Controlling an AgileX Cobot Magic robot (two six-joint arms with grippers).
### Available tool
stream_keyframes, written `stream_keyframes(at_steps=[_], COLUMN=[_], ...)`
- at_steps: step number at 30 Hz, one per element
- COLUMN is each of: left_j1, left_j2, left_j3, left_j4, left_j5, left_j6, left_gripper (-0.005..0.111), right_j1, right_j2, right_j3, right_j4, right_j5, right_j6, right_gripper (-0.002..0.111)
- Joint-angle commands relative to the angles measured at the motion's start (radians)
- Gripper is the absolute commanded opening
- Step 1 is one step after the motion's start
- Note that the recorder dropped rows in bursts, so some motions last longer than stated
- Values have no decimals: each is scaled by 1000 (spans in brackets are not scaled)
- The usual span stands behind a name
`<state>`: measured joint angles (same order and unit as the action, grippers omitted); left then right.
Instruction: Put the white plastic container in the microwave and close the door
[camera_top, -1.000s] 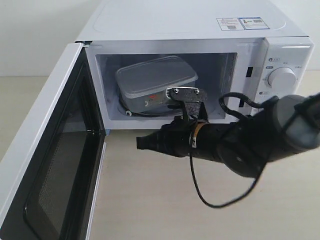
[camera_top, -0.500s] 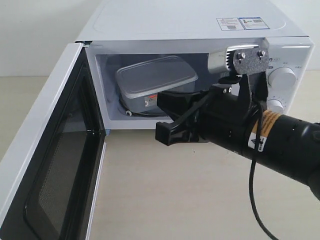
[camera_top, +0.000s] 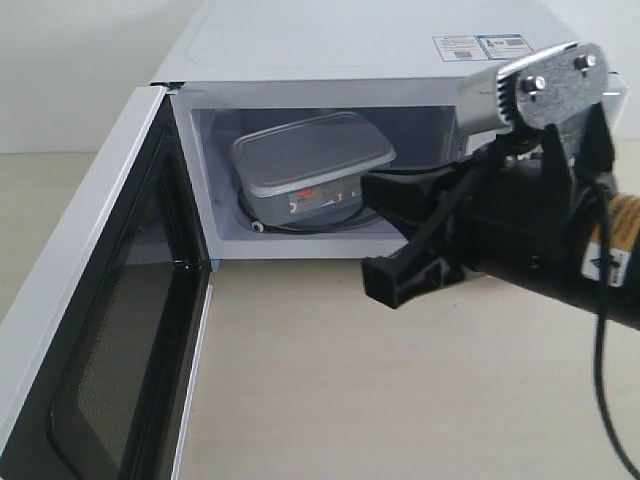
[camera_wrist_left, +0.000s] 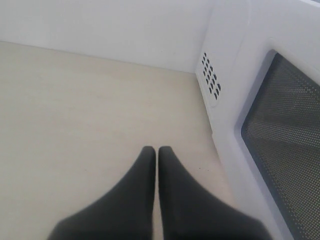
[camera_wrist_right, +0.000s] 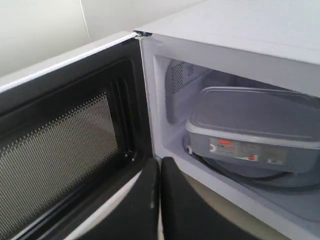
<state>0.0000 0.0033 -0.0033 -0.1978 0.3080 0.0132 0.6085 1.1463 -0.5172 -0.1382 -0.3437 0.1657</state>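
The white plastic container (camera_top: 312, 160) sits inside the microwave (camera_top: 370, 45) cavity, lid on, its label facing out; the right wrist view also shows the container (camera_wrist_right: 252, 125). The door (camera_top: 100, 330) hangs wide open at the left, black mesh inner face showing. My right gripper (camera_top: 388, 282) is shut and empty, out in front of the cavity's right half, apart from the container. In its own view the right gripper (camera_wrist_right: 160, 164) points at the hinge corner beside the door (camera_wrist_right: 60, 150). My left gripper (camera_wrist_left: 156, 152) is shut and empty above the tabletop beside the door's window (camera_wrist_left: 285, 145); it is out of the exterior view.
The beige tabletop (camera_top: 330, 390) spreads in front of the microwave. My right arm's body (camera_top: 560, 250) hides the dial panel. Stickers (camera_top: 485, 46) lie on the oven's top. Vent holes (camera_wrist_left: 211, 80) show on the white side panel near the left gripper.
My right gripper has pulled back from the container and swung right and up, away from the cavity. The container and the door have stayed put.
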Motion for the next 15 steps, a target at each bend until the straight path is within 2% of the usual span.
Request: stream_keyframes(at_steps=[1,7,11,15], left_j1=[0,0,0,0], left_j2=[-3,-3,-3,-3], left_j3=[3,3,3,3], left_j4=[-4,-4,-4,-4], left_j5=[-2,-2,-2,-2], left_j6=[-5,-5,-5,-5], left_gripper=[4,4,4,4], right_j1=[-42,-214,-330,-437], right_j2=[-188,-491,-644,-746], right_j3=[4,100,234,381], right_j4=[4,2,2,31], right_j5=[220,217,214,214], right_j6=[-71,-89,-141,-111], right_gripper=[0,0,0,0])
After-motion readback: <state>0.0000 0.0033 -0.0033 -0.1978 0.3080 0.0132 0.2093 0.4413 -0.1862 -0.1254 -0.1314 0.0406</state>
